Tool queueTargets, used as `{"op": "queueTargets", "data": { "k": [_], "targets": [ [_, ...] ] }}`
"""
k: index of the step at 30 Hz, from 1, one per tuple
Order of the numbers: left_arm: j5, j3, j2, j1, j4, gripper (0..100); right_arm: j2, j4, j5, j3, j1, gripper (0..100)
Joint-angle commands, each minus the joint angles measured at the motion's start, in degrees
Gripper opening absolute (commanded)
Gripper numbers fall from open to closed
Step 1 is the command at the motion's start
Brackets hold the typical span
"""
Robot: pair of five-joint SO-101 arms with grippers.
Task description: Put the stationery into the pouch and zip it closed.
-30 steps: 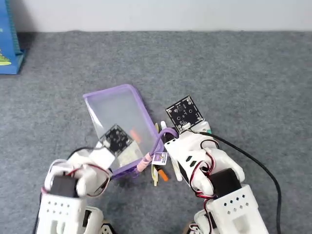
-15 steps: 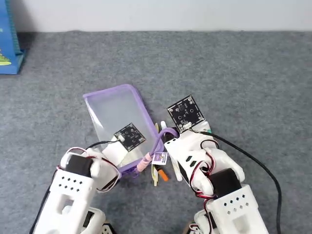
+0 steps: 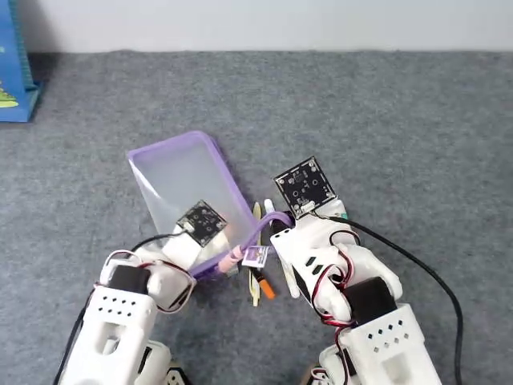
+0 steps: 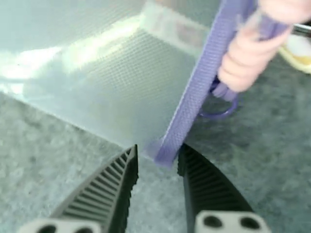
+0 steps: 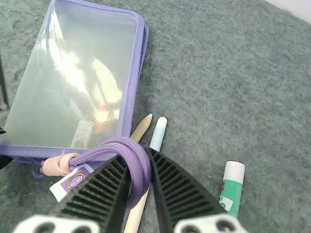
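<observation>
Over the grey worktop [image 3: 401,120], in the high view, the clear pouch [image 3: 172,180] with purple edging lies flat at about 9 o'clock from the middle. Its long side runs from 11 towards 5 o'clock. At 7 o'clock stands the left arm [image 3: 120,309], its wrist over the pouch's near end; the right arm [image 3: 353,297] stands at 5 o'clock. A purple strap [image 3: 258,231] runs from the pouch's near corner towards 2 o'clock, up to the right arm's wrist. A pink charm [image 3: 233,258] and a small tag [image 3: 255,257] sit where the strap starts. A wooden pencil [image 3: 256,281] and an orange item [image 3: 268,290] lie outside the pouch, just beside it at its 5 o'clock.

From the left wrist view, the left pincer [image 4: 157,153] has its jaws a little apart. The pouch's purple-edged corner sits between their tips, and nothing is clamped.

From the right wrist view, the right pincer [image 5: 137,160] is squeezed nearly closed on the strap, which loops between its jaws. The pencil, a white pen [image 5: 158,133] and a green-and-white glue stick [image 5: 232,189] lie on the worktop outside the pouch. The pencil and pen are side by side; the glue stick lies apart from them.
</observation>
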Motion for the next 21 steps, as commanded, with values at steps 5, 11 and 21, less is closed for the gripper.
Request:
{"op": "queueTargets", "data": {
  "k": [5, 11, 21],
  "targets": [
    [-0.9, -1.8, 0.2, -6.0, -1.1, 13, -1.3, 0.4, -0.7, -1.1, 0.8, 1.0],
    [-0.5, -0.6, 0.2, -9.3, -4.8, 13, -1.5, 0.4, -0.7, -1.2, 0.8, 1.0],
    [6.7, 2.3, 0.2, -10.1, -11.3, 13, -13.2, 6.0, -0.7, -1.3, 0.4, 1.0]
  ]
}}
